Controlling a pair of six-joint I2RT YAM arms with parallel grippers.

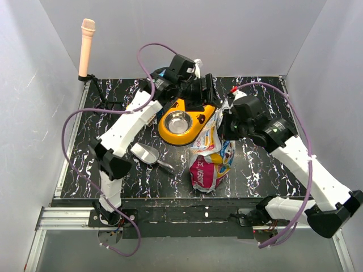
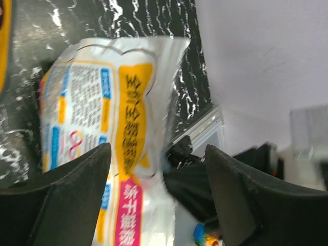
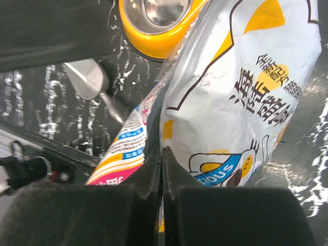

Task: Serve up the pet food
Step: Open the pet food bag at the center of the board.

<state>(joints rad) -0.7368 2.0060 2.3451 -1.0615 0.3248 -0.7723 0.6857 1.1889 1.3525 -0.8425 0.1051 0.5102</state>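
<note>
No pet food shows in any view. The white-blue-pink foil bag (image 1: 211, 156) lies on the black marbled table (image 1: 91, 164) just right of the yellow bowl (image 1: 184, 126), whose steel inset is empty. My right gripper (image 1: 226, 120) is shut on the bag's upper edge; in the right wrist view its jaws (image 3: 162, 154) pinch a fold of the bag (image 3: 246, 87) in front of the bowl (image 3: 159, 20). My left gripper (image 1: 204, 90) is open above the bowl's far side. In the left wrist view it (image 2: 159, 174) is empty, with the bag (image 2: 102, 102) below it.
A grey metal scoop (image 1: 147, 154) lies left of the bag; it also shows in the right wrist view (image 3: 87, 77). A beige cylinder on a stand (image 1: 87, 45) rises at the far left corner. White walls enclose the table on three sides.
</note>
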